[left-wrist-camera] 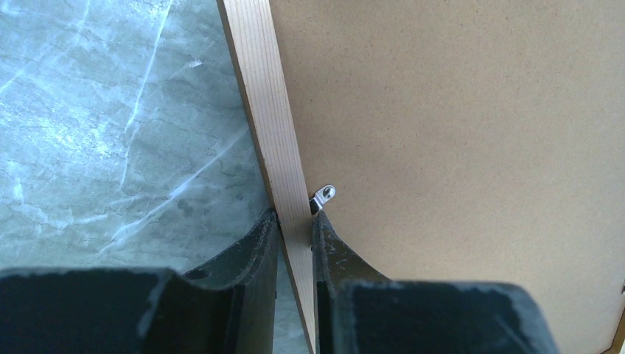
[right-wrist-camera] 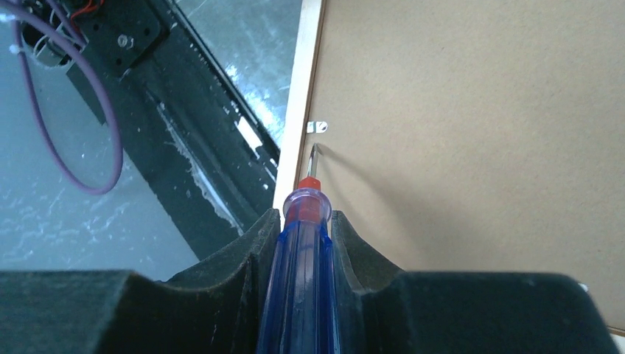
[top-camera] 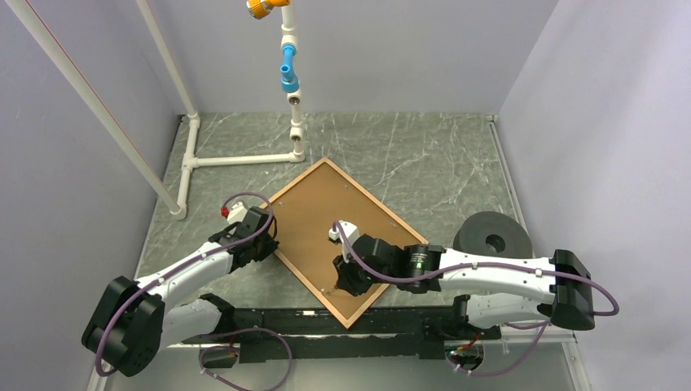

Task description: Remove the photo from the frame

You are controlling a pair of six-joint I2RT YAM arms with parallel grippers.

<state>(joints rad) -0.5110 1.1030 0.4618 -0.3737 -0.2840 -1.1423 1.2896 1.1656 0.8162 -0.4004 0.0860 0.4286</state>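
1. Grey marble surface (top-camera: 424, 155): frame (left-wrist-camera: 265, 110) face down at centre, photo hidden under backing board (top-camera: 326, 220).
2. Left hand (left-wrist-camera: 295, 225) clamps its 9 o'clock rail; right hand (right-wrist-camera: 306, 221) grips a screwdriver (right-wrist-camera: 298, 280).
3. Probably light, stiff; hold the rails.

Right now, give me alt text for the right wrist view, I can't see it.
The right gripper grips a blue-handled screwdriver, tip pointing at a small metal clip where the brown backing board meets the frame. A purple cable loops at left.
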